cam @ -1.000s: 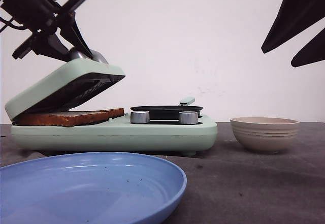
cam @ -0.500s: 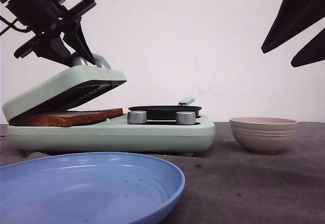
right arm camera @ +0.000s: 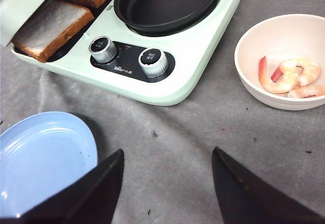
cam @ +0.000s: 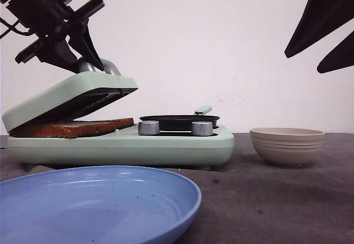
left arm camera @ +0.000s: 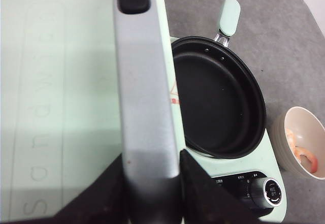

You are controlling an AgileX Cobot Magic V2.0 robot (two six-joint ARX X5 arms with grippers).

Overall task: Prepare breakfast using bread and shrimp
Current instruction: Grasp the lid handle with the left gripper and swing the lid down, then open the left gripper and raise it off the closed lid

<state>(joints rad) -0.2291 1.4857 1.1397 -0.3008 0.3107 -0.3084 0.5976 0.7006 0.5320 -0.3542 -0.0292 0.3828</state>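
Already the bread (right arm camera: 53, 23) is laid in the sandwich maker (cam: 166, 147); its lid handle (left arm camera: 144, 107) is pinched by the left gripper (left arm camera: 152, 176) (lid half-raised). Shrimp (right arm camera: 289, 76) is left in the bowl (right arm camera: 254, 36); the plate (cam: 99, 200) is bare; the right gripper (right arm camera: 167, 183) is spread.

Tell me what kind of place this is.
Probably a staged tabletop cooking station rather than a real kitchen: a mint breakfast maker holding the bread, a bowl of shrimp, a blue plate, grey cloth, a blank wall.
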